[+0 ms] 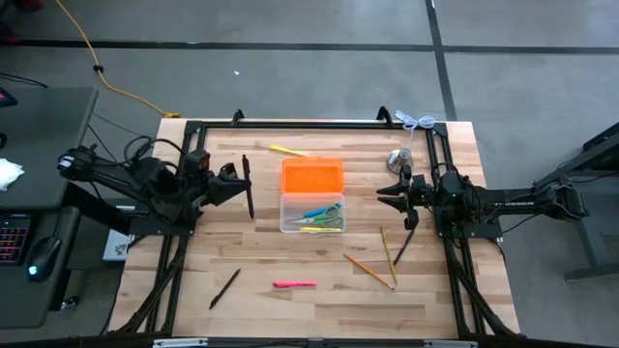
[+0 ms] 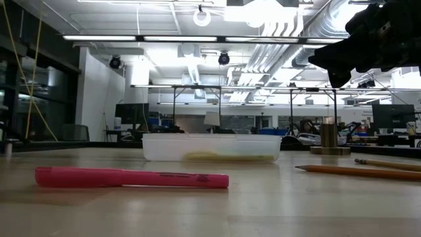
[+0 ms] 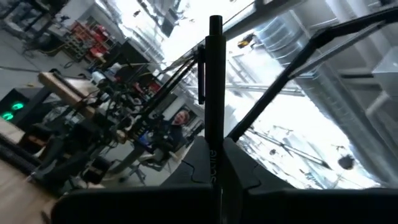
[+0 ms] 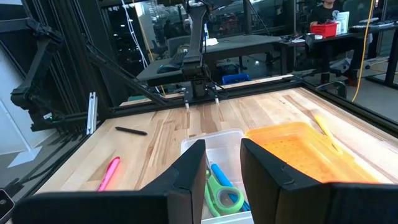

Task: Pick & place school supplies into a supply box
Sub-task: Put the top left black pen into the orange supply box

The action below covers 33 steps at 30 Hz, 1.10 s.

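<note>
Left of the supply box (image 1: 311,195), left pincer (image 1: 239,183) clenched on black pen (image 1: 248,186)

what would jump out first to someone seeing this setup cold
The orange lid at the table's middle, attached to the clear box that already holds green scissors and pens. Next, the left gripper, left of the box, shut on a black pen. The pink marker lies loose near the front edge, while the right gripper waits open to the box's right.

Bright ceiling lights (image 2: 197,39) glare in the low view; the near pink marker (image 2: 131,178) looks soft.
</note>
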### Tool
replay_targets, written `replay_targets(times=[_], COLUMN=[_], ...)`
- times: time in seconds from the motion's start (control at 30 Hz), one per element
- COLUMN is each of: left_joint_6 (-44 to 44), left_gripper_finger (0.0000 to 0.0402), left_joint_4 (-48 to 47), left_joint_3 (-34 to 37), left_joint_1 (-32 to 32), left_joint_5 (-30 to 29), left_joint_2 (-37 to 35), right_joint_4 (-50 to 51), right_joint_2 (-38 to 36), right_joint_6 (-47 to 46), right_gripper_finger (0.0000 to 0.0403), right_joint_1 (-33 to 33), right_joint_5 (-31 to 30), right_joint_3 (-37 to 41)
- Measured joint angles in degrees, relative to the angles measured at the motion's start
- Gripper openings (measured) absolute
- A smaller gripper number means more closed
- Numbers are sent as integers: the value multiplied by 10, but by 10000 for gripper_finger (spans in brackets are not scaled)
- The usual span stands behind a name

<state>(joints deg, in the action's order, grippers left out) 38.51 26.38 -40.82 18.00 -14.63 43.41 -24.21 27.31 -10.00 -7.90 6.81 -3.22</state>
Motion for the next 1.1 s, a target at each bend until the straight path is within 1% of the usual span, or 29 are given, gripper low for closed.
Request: replay_targets(times=[0.13,0.47,0.57,0.67,0.8,0.87,1.1], left_joint_6=[-9,-9,-7,9,58,79,111], left_gripper_finger=[39,39,36,35,38,38,39], left_joint_4=[10,11,8,-2,-44,-60,-59], left_joint_3=[0,0,0,0,0,1,1], left_joint_1=[0,0,0,0,0,0,0], left_joint_5=[13,12,-1,-13,-41,-45,-61], left_joint_2=[4,4,8,20,46,62,121], right_joint_4=[0,0,0,0,0,0,0], right_joint_2=[0,0,0,0,0,0,0], right_joint_6=[0,0,0,0,0,0,0], right_gripper_finger=[78,78,78,78,78,78,78], right_joint_1=[0,0,0,0,0,0,0], right_joint_5=[0,0,0,0,0,0,0], right_joint_3=[0,0,0,0,0,0,0])
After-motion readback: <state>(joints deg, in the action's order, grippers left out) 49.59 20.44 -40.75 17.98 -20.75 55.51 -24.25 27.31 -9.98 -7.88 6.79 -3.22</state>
